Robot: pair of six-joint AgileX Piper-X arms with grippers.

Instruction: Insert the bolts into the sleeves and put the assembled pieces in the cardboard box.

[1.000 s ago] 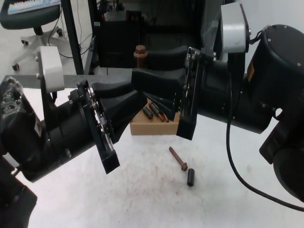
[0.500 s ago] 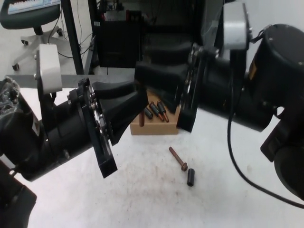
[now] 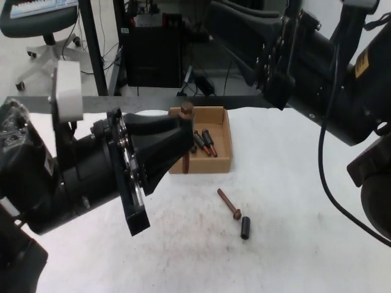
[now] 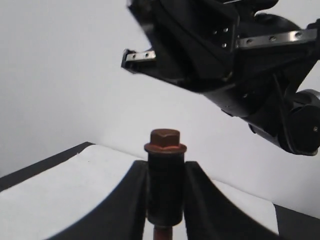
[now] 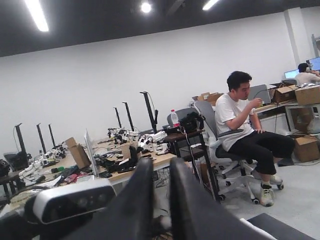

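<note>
The left gripper (image 4: 166, 172) has its fingers clamped on a black sleeve (image 4: 165, 192). A bolt (image 4: 165, 141) stands upright through it, head above the fingertips. The right gripper (image 5: 161, 169) is raised well above, its fingers a narrow gap apart and holding nothing, and the cardboard box (image 3: 211, 165) lies just beyond the left fingers.

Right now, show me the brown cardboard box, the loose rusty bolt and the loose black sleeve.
Brown cardboard box (image 3: 211, 165): high view, front wall.
Loose rusty bolt (image 3: 227, 201): high view, shank.
Loose black sleeve (image 3: 245, 227): high view, middle.

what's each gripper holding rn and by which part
The left gripper grips the black sleeve, with the bolt through it; the right gripper holds nothing.
</note>
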